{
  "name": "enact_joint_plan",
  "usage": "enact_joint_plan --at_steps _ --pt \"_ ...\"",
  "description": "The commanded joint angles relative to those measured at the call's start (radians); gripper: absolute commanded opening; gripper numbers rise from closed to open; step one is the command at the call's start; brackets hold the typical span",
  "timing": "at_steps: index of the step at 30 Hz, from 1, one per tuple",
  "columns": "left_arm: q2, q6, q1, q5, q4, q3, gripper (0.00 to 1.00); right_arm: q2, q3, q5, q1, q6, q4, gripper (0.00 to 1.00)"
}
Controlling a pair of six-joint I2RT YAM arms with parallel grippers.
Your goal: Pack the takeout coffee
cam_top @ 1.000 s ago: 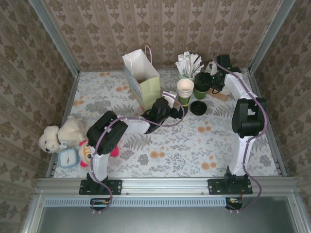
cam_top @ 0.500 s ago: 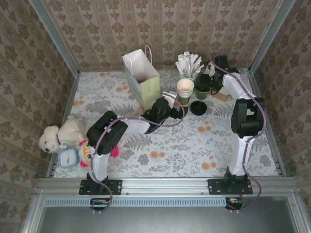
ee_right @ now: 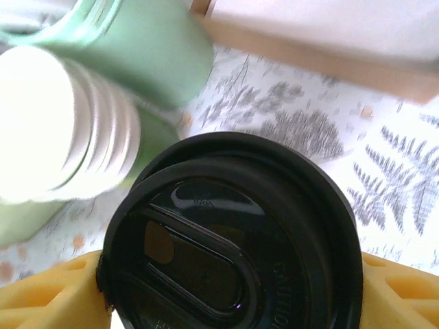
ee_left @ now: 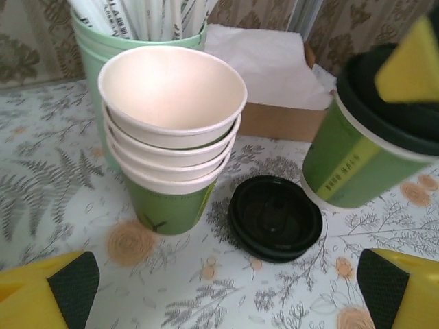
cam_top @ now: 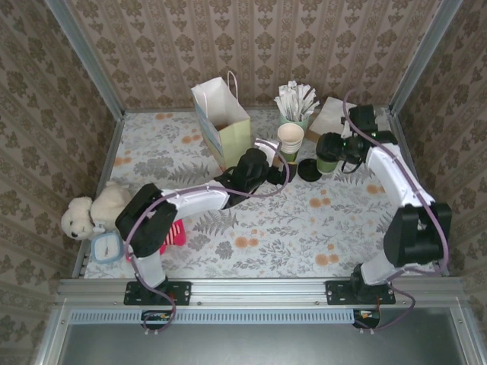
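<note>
My right end effector [ee_right: 226,301] is pinching the takeout coffee [ee_right: 233,240]. One yellow finger [ee_right: 48,298] presses on each side of the cup's black lid. Seen from above, the cup is over the far right part of the counter [cam_top: 266,228], just right of a loose black lid [cam_top: 310,169] that lies flat on the floral surface. In my left wrist view the cup leans a little, and I cannot tell whether its base touches the counter. A stack of lidless green cups [cam_top: 290,141] stands just left of the loose lid, with a cup of paper-wrapped sticks [cam_top: 295,103] behind it. The gift bag [cam_top: 224,125] stands open farther left, well apart from the coffee. My left end effector [ee_left: 226,291] is spread wide, well above the counter, facing the stack and the loose lid
</note>
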Motion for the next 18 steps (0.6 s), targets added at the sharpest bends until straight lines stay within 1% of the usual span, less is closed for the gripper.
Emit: enact_joint_plan --at_steps 1,4,7,9,11,14,16,18 --pt "-0.078 -0.075 0.001 -0.107 -0.283 0.039 1.00 -0.081 -0.100 -0.016 0.083 0.102 0.008 0.70" --pt "-0.131 -0.134 0.010 -0.183 -0.429 0.035 1.00 -0.103 -0.173 0.011 0.192 0.182 0.032 0.70" --pt "-0.145 -0.226 0.048 -0.191 -0.641 0.068 1.00 -0.099 -0.229 0.069 0.297 0.251 0.062 0.70" --pt "-0.148 -0.284 0.078 -0.173 -0.736 0.070 1.00 -0.099 -0.261 0.079 0.343 0.280 0.096 0.70" --pt "-0.155 -0.319 0.107 -0.127 -0.757 0.043 1.00 -0.098 -0.285 0.072 0.371 0.293 0.112 0.70" --pt "-0.158 -0.337 0.122 -0.107 -0.760 0.022 1.00 -0.090 -0.294 0.064 0.387 0.292 0.111 0.71" --pt "-0.147 -0.327 0.125 -0.097 -0.768 0.038 1.00 -0.084 -0.288 0.070 0.392 0.276 0.102 0.74" --pt "-0.124 -0.310 0.125 -0.072 -0.774 0.060 1.00 -0.083 -0.282 0.082 0.392 0.256 0.086 0.79"
